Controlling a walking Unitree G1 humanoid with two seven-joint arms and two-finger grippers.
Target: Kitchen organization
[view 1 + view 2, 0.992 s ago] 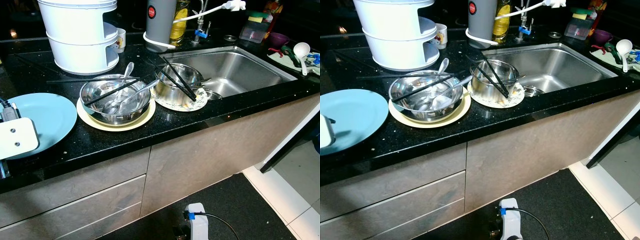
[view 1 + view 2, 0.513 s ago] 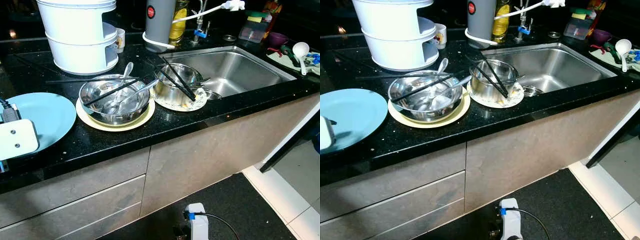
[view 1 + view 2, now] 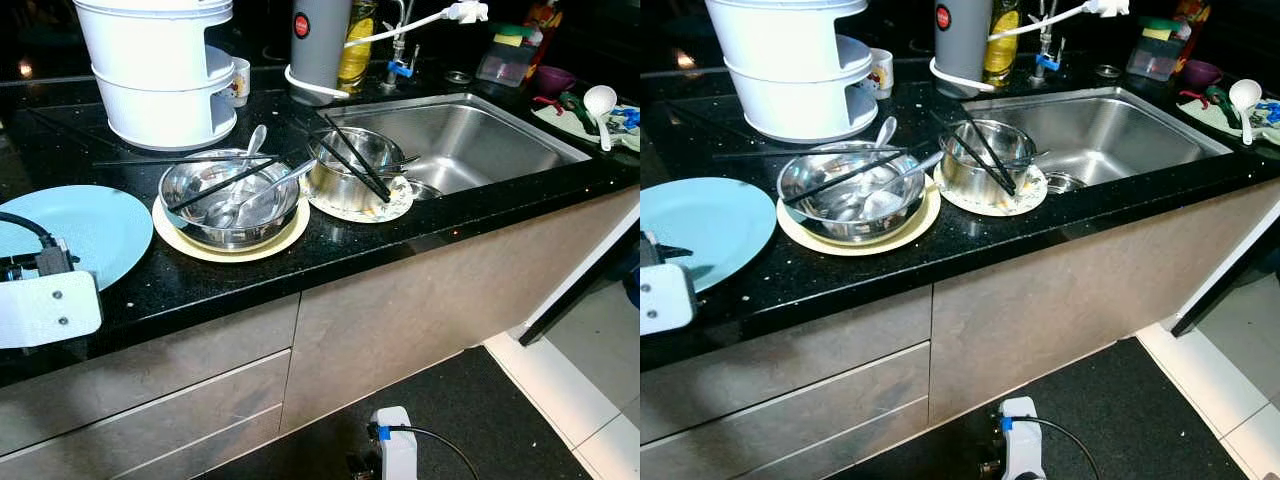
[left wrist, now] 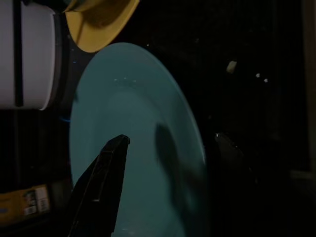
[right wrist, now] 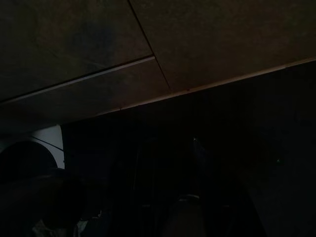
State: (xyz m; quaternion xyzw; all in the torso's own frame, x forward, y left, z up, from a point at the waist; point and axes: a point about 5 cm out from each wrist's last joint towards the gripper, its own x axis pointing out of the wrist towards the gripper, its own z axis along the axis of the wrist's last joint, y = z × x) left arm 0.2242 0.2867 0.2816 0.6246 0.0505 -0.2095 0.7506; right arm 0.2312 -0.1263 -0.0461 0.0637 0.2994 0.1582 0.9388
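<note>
A light blue plate (image 3: 95, 225) lies on the black counter (image 3: 330, 250) at the left. My left gripper (image 4: 170, 140) is open just above it, one black finger (image 4: 98, 187) over the plate and the other dimly past its rim. The left wrist block (image 3: 45, 308) hangs at the counter's front edge. A steel bowl (image 3: 230, 195) with spoons and chopsticks sits on a cream plate (image 3: 290, 238). Beside it a smaller steel pot (image 3: 350, 165) with chopsticks stands on a patterned plate (image 3: 395, 205). My right arm (image 3: 392, 448) hangs low before the cabinets.
A steel sink (image 3: 470, 140) is set in the counter to the right. A white stacked steamer (image 3: 155, 70) and a grey jug (image 3: 320, 40) stand at the back. A white ladle (image 3: 603, 100) and small containers lie at the far right. Cabinet drawers (image 3: 150, 400) run below.
My left wrist block has dropped lower and slightly right, toward the counter's front edge beside the blue plate. The dishes have not moved.
</note>
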